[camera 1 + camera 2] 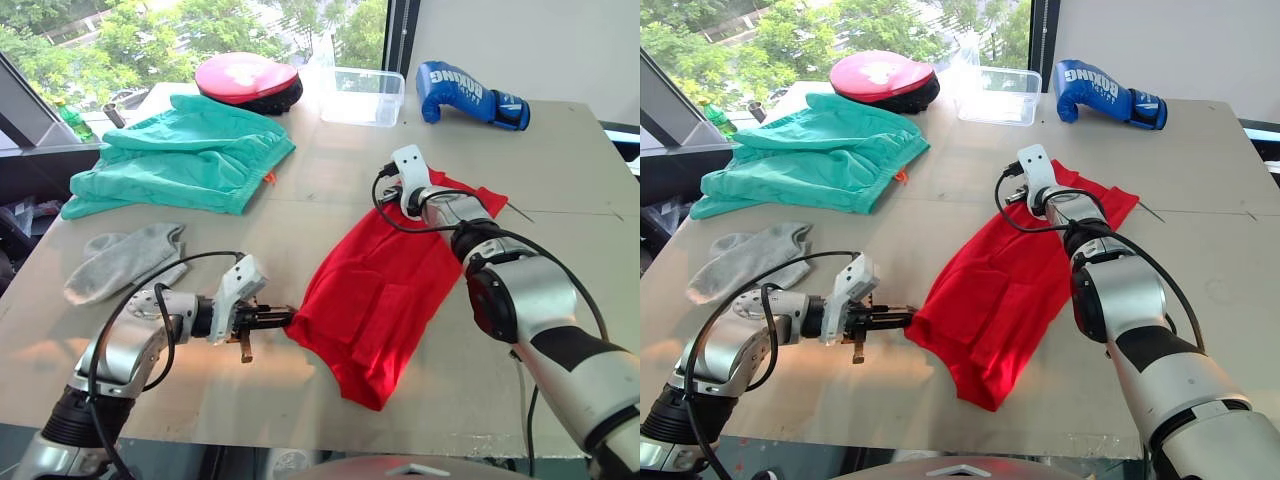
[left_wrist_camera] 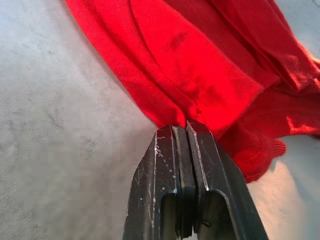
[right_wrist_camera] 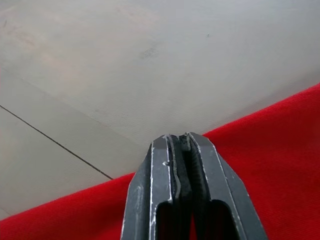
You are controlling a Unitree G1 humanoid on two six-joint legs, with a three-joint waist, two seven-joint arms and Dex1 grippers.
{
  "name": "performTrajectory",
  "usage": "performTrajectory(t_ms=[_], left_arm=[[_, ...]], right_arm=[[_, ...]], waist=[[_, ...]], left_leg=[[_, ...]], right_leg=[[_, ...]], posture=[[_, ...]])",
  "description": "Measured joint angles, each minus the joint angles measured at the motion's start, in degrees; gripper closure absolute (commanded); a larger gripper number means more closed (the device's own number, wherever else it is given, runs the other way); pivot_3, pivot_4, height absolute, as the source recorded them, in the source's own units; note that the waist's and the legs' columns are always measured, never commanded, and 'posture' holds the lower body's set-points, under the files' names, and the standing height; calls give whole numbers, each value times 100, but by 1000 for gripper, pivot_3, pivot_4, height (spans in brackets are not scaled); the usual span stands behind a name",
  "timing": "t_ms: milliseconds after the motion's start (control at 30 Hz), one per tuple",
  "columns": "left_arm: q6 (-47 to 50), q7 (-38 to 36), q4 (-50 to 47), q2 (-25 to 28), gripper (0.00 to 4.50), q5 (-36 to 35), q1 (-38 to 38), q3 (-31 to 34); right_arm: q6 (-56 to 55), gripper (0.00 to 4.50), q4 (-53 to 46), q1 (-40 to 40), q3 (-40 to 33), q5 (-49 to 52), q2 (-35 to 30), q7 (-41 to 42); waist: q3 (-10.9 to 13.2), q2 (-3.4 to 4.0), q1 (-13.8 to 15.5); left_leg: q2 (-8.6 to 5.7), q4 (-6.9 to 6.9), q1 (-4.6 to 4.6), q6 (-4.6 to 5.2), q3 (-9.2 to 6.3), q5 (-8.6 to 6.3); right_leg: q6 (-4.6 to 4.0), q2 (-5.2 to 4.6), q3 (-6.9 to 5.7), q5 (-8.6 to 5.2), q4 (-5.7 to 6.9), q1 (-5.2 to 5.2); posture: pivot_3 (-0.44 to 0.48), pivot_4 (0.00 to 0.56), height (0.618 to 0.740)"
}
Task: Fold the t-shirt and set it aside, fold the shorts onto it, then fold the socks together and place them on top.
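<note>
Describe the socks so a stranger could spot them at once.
Start at the big teal shorts spread on the table's far left. Just nearer the robot, by the table's left edge, lie the socks: small, light grey and knitted, the only pale cloth beside the teal shorts and the red t-shirt.

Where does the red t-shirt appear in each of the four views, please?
Left eye: t-shirt right of centre, below the blue boxing glove.
Right eye: centre, same glove above.
Left wrist: upper half and right side, pinched by the left gripper.
Right wrist: lower right, around the right gripper.
</note>
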Motion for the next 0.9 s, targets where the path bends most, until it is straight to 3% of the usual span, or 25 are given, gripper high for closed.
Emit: performTrajectory(t_ms=[400,733,900], left_arm=[[503,-134,-807,434,4500,-576,646,-18],[638,-460,-926,540,4500,-708,638,-671],[608,-530,-923,539,4500,-705,637,-877]], right_arm=[[-319,4428,-1,6,-11,34,17,1053],[-363,4428,-464,5,183,109,170,2593],[-360,4428,-684,8,393,76,355,2772]], waist=[[2,2,-73],[3,4,-133],[3,4,-132]], left_leg=[[1,-12,0,-1,-5,0],[1,-13,0,-1,-6,-1],[1,-13,0,-1,-7,-1]], right_leg=[[-2,-1,-5,0,-4,-2],[-1,1,-4,0,-4,-2],[-2,-1,-6,0,-4,-2]], posture=[[0,150,735],[0,150,735],[0,150,735]])
